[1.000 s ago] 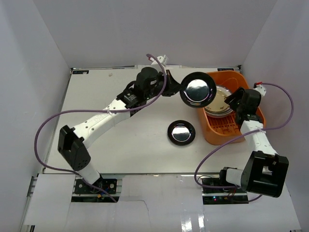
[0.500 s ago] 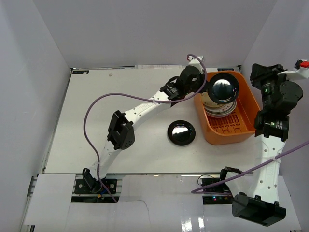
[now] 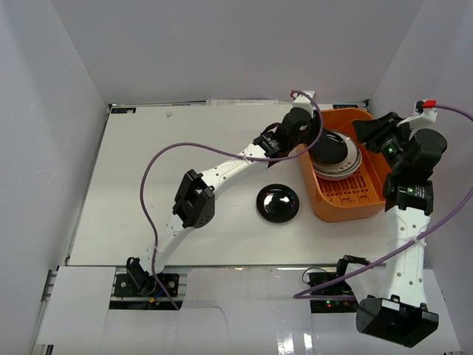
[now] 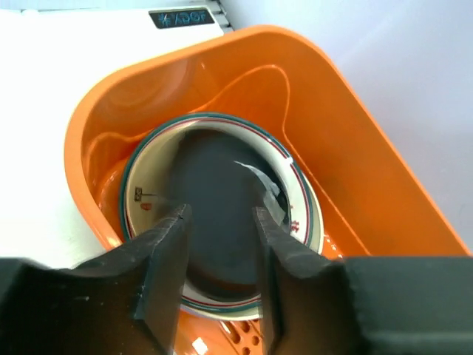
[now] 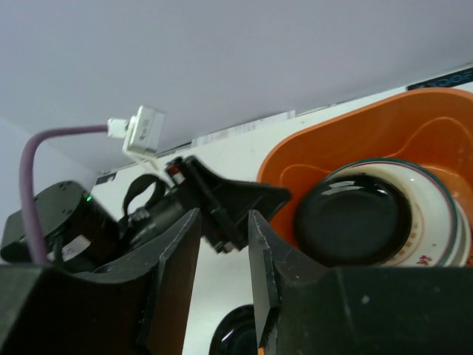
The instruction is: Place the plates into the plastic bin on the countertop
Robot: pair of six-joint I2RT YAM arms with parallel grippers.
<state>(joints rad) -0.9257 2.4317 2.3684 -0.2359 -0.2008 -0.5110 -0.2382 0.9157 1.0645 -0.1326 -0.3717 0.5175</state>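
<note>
Orange plastic bin (image 4: 355,148) fills most of frame, rim running upper centre to lower R. Inside, glossy black plate (image 4: 222,170) lies flat on teal-rim plate (image 4: 139,181); red marks on its pale band. Left gripper (image 4: 220,222) at bottom centre, fingers (image 4: 166,259) apart, nothing btwn them, overlapping black plate's lower part. White countertop (image 4: 44,89) upper L; black label (image 4: 181,16) at top.

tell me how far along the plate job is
Mostly done: in the orange bin, a black plate lies flat on the teal-rimmed plate. Nothing is in hand: the left claw hovers open over them, and the right claw is open near the bin's rim. Left to do: a second black plate sits on the countertop.
</note>
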